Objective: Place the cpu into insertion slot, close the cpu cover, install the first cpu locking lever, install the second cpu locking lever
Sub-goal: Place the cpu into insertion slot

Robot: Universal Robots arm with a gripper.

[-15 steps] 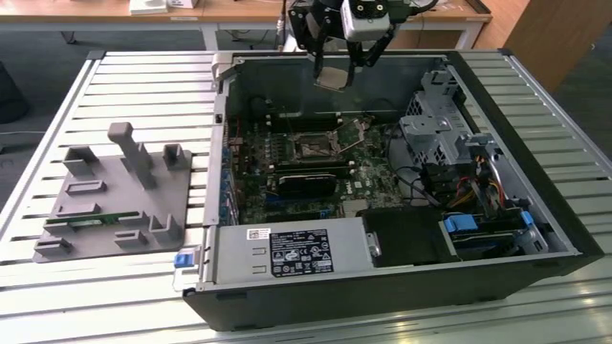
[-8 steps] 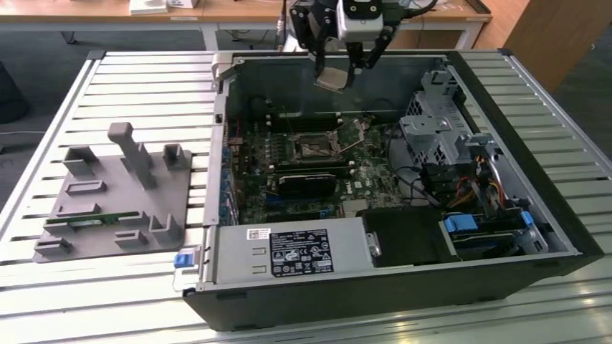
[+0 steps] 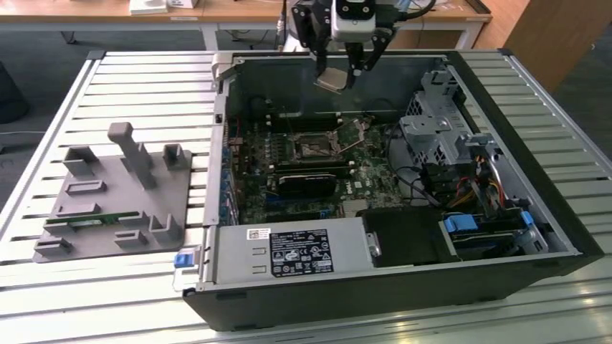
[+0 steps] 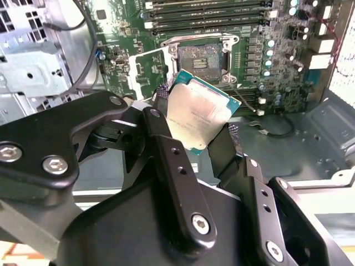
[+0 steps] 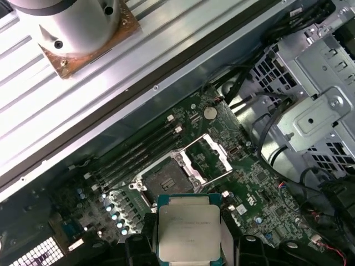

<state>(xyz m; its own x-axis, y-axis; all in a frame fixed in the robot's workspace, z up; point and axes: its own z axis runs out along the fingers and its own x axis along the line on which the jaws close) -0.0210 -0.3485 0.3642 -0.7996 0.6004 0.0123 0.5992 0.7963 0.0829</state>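
My gripper point(image 3: 342, 72) hangs above the far side of the open computer case, shut on the cpu point(image 3: 334, 80). In both wrist views the cpu point(image 4: 195, 111) point(image 5: 187, 230) is a pale metal square on a green edge, clamped by its sides between the black fingers point(image 4: 161, 119). The insertion slot point(image 3: 312, 148) point(image 4: 200, 57) point(image 5: 166, 178) lies below on the green board, open and dark inside. The cpu cover point(image 4: 150, 72) point(image 5: 208, 157) is swung up beside the slot, with board showing through its window. The cpu is well above the slot and apart from it.
Memory slots point(image 4: 211, 14) run along one side of the socket, and a black finned block point(image 3: 306, 179) lies nearer the front. A metal drive cage point(image 3: 435, 122) with cables fills the exterior view's right. A grey fixture point(image 3: 115, 193) sits on the slatted table point(image 3: 143, 86) at that view's left.
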